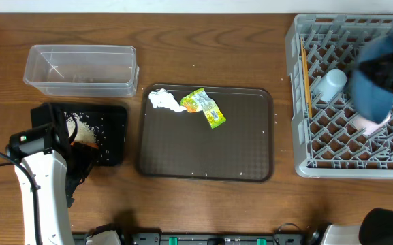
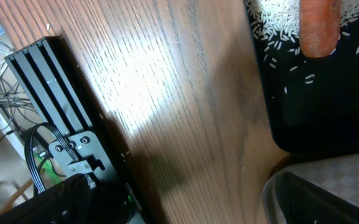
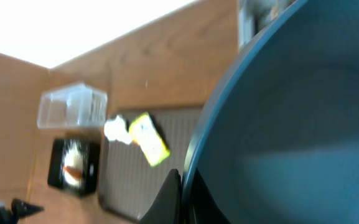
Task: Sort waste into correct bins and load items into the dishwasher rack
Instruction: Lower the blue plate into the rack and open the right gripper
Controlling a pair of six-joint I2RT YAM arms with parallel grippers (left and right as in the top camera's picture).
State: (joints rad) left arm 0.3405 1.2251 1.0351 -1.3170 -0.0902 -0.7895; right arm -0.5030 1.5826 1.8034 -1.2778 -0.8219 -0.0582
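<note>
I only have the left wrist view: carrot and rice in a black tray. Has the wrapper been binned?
Observer: No, the wrapper lies on the brown tray, next to the tissue.
Operator: Anything in the rack?
Observer: A whitish cup sits in the rack.
Operator: And the right arm?
Observer: There the right gripper holds the dark-blue plate over the rack, blurred.
</note>
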